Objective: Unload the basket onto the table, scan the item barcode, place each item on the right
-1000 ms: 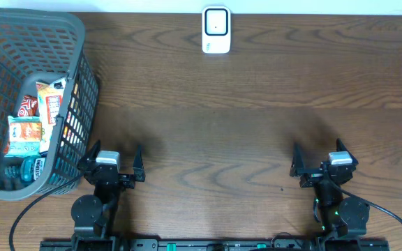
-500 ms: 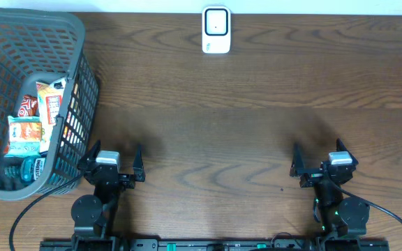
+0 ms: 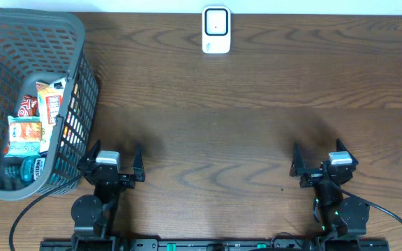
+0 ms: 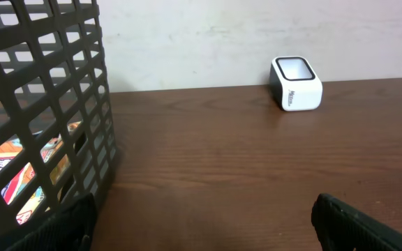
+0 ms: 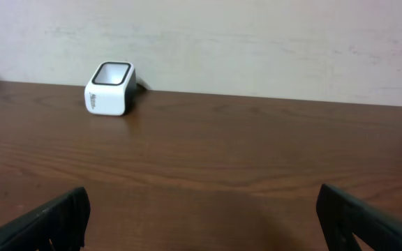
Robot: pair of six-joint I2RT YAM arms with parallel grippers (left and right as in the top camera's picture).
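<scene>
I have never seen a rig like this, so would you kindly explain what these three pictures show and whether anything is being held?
Two robot arms sit at the near edge of a wooden table. The overhead picture looks straight down; the other two come from a camera on each wrist, looking forwards between that arm's own dark fingers. The left gripper and the right gripper are both wide open and hold nothing. On the left stands a grey plastic basket holding snack packets and a bottle. At the far edge is a small white barcode scanner, which both wrist cameras also see.
</scene>
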